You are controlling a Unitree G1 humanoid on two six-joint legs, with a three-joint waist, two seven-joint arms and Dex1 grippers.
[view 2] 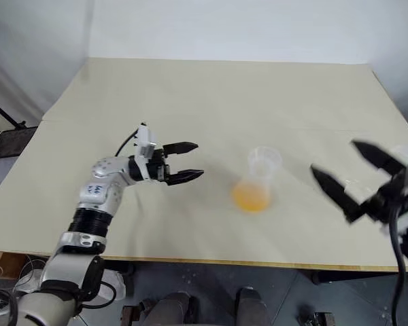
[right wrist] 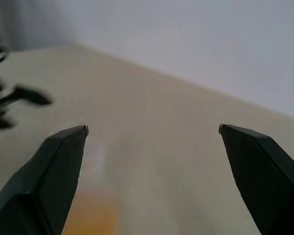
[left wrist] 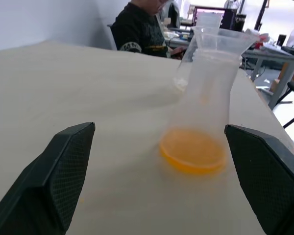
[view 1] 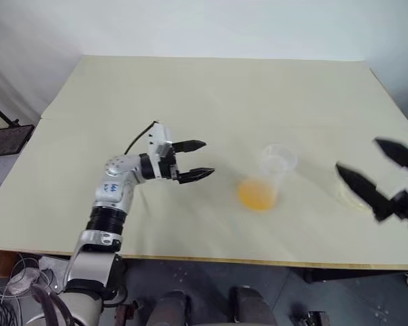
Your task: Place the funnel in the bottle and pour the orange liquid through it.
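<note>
Bottle point(view 1: 277, 163): clear, colourless, faintly frosted. Orange liquid point(left wrist: 192, 156) in its base: bright yellow-orange, translucent. Table point(view 1: 211, 95): pale cream, plain. Left gripper point(view 1: 205, 159) and right gripper point(view 1: 370, 170): black fingers, with fine mesh-textured pads point(left wrist: 71, 171).

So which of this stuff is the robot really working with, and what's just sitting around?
Part of the job:
- bottle, clear, upright on the table
- orange liquid pooled in its base
- a tall clear container near the right gripper
- left gripper and right gripper, both open, neither touching anything

Just lying about:
- a person seated beyond the table
</note>
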